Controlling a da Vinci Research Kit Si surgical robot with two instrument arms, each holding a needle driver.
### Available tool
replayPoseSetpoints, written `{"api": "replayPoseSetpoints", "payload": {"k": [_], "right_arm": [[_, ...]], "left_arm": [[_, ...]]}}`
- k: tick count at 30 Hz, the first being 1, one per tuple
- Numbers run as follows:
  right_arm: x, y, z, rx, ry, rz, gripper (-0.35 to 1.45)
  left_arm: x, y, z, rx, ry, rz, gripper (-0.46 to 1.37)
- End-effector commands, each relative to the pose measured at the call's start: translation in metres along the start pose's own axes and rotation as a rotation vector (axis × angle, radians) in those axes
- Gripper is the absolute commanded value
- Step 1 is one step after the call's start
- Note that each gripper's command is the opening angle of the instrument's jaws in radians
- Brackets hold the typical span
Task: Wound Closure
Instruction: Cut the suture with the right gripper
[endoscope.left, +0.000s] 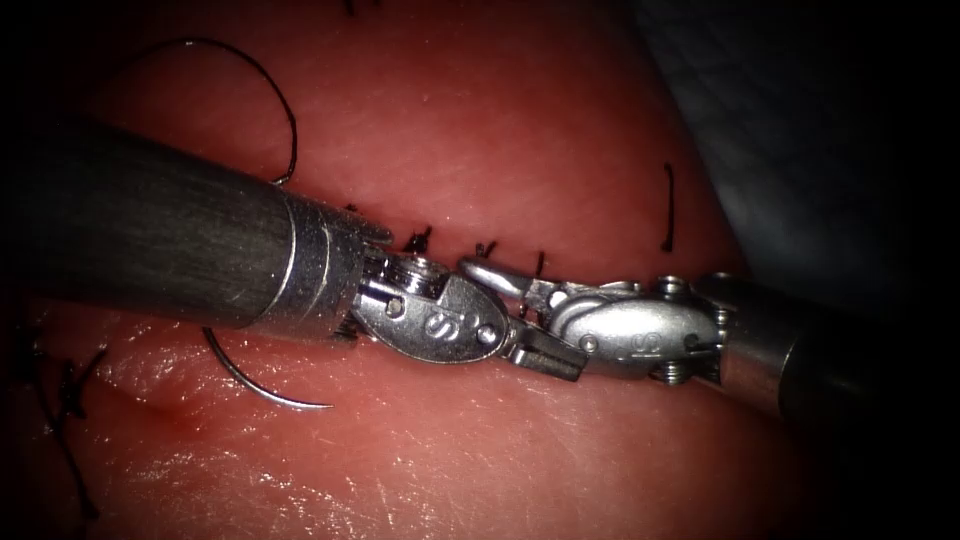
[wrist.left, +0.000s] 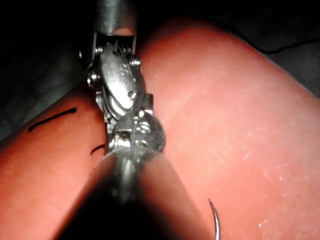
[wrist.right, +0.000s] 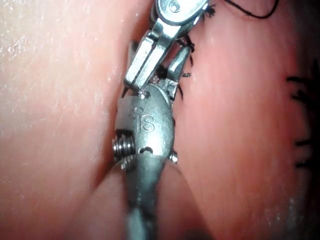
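I see the curved steel needle (endoscope.left: 262, 383) lying free on the red pork tissue (endoscope.left: 520, 130), below my left end effector (endoscope.left: 520, 322), nearer it; its grip I can't tell; right end effector (endoscope.left: 500, 275) part-open, empty.

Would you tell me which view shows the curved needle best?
The endoscope view: the needle lies free on the tissue, most of its curve and its tip exposed below the left tool's shaft. The left wrist view catches just its pointed end.
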Motion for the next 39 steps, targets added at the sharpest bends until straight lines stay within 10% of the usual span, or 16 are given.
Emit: {"api": "replayPoseSetpoints", "payload": {"k": [1, 3, 32, 33, 35, 39], "right_arm": [[-0.0002, 0.0001, -0.0001, 0.001, 0.0, 0.008, 0.05], [-0.0003, 0.0003, -0.0002, -0.003, -0.003, 0.01, -0.35], [-0.0002, 0.0007, -0.0006, -0.012, -0.01, 0.085, -0.35], [-0.0002, 0.0009, -0.0006, -0.012, -0.01, 0.092, -0.3], [-0.0001, 0.0011, -0.0007, -0.013, -0.01, 0.105, 0.42], [-0.0001, 0.0011, -0.0009, -0.027, -0.022, 0.129, 0.94]], "left_arm": [[-0.0001, 0.0001, 0.0002, -0.008, -0.002, 0.0, -0.35], [-0.0001, 0.0002, 0.0003, -0.008, -0.002, -0.004, -0.35], [-0.0002, 0.0004, 0.0004, -0.009, 0.0, -0.012, -0.35], [-0.0002, 0.0004, 0.0004, -0.009, 0.0, -0.012, -0.35], [-0.0002, 0.0004, 0.0004, -0.01, 0.0, -0.012, -0.35], [-0.0002, 0.0004, 0.0003, -0.011, 0.001, -0.011, -0.35]]}}
